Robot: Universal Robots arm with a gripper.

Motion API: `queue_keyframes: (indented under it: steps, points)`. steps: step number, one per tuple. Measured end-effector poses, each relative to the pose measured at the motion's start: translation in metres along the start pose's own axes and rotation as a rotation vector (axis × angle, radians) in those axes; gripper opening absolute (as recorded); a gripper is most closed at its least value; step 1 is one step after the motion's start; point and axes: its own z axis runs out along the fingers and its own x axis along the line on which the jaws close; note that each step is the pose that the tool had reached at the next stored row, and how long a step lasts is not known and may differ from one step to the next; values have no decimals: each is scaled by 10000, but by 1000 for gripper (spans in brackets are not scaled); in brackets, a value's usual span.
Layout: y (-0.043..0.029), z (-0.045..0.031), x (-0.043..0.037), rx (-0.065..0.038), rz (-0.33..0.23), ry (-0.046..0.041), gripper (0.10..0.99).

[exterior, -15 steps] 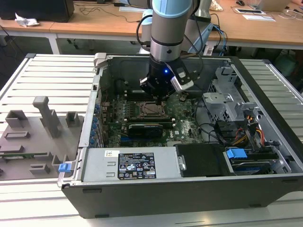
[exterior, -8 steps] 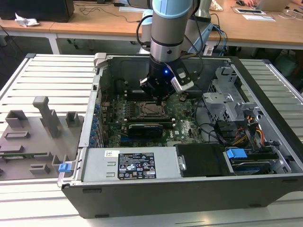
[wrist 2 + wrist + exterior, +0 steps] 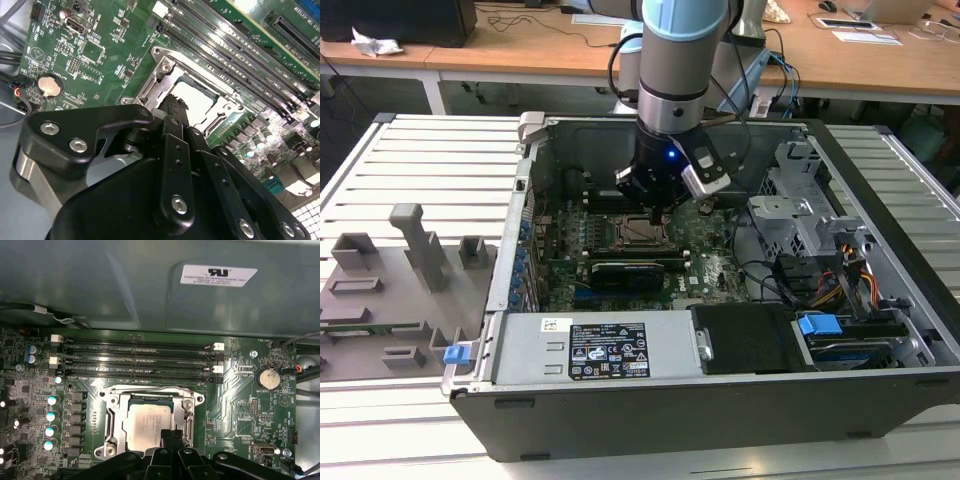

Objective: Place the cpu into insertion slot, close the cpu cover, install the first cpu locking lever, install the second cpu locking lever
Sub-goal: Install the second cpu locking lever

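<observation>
- Wooden desks stand behind a pale slatted workbench point(image 3: 430, 170), on which an open black computer case point(image 3: 650, 405) lies with its green motherboard point(image 3: 710, 262) facing up.
- Seated in the square black insertion slot with a metal rim point(image 3: 111, 439) is the small flat square cpu with a pale silver-grey face point(image 3: 147, 422). The thin silver-grey metal cpu cover point(image 3: 150, 391) appears to lie as a frame around the chip, though I cannot tell whether it is latched.
- In both wrist views the black claw point(image 3: 172, 437) has its fingertips point(image 3: 172, 107) pressed together, pinching nothing, right over the chip's near edge; whether they touch it is unclear.
- Done well, the step in hand, judged to be securing the chip, calls for a gentle, square downward push, since the chip must stay flat in the socket.
</observation>
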Motion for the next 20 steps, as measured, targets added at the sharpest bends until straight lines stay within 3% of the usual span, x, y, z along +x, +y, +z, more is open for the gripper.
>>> queue_keyframes:
  steps: [5,11,17,20]
  points:
    - [-49,-6,2,1,1,0,106]
    - [-49,-78,1,-6,-1,-1,106]
    - [-218,-91,30,-28,1,-2,106]
    - [-291,-88,63,-209,6,-8,106]
